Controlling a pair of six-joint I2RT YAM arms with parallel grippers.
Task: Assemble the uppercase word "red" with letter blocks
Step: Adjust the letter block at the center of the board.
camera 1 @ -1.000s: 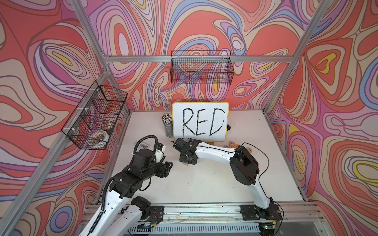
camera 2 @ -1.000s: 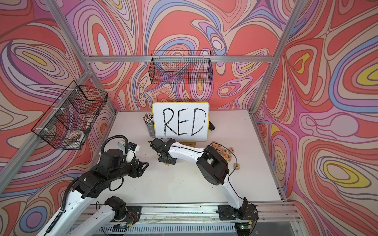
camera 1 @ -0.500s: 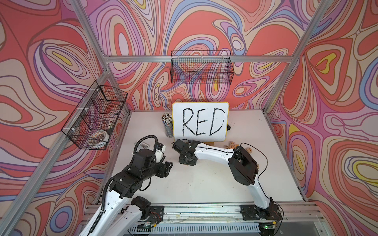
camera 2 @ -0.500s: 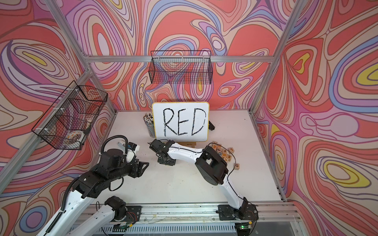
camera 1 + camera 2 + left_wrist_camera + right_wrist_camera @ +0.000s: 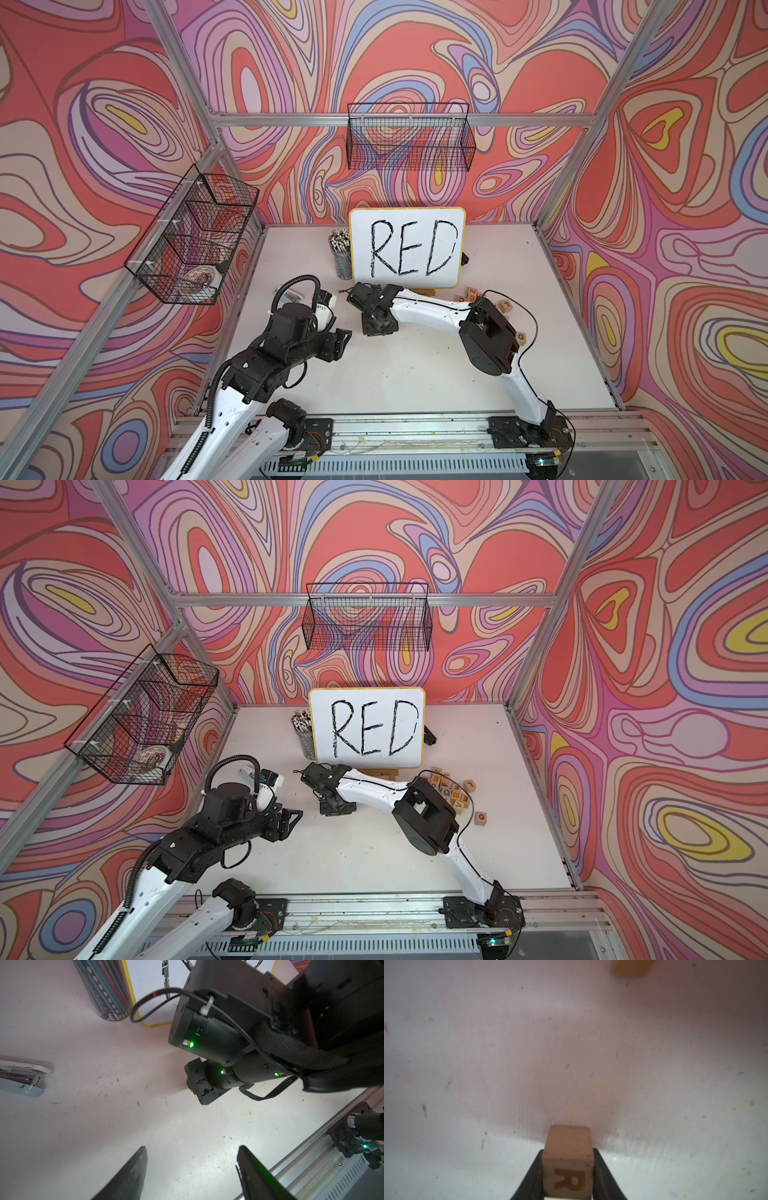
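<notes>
A light-wood letter block with a dark orange R (image 5: 568, 1167) sits between the black fingers of my right gripper (image 5: 568, 1150), which is shut on it low over the white table. In both top views that gripper (image 5: 376, 328) (image 5: 336, 808) points down just in front of the whiteboard and hides the block. My left gripper (image 5: 192, 1150) stands open over bare table with nothing between its fingers, and it hovers to the left of the right gripper (image 5: 340, 336). The E and D blocks cannot be picked out among the piled cubes.
A heap of wooden letter cubes (image 5: 451, 789) lies right of the whiteboard (image 5: 407, 249), with a G cube (image 5: 481, 817) apart from it. A cup of pencils (image 5: 340, 253) stands left of the board. A white stapler-like object (image 5: 22, 1078) lies near the left wall. Wire baskets hang on the walls.
My right gripper's jaws have closed onto the R block and the wrist has shifted slightly. The left arm has not moved.
</notes>
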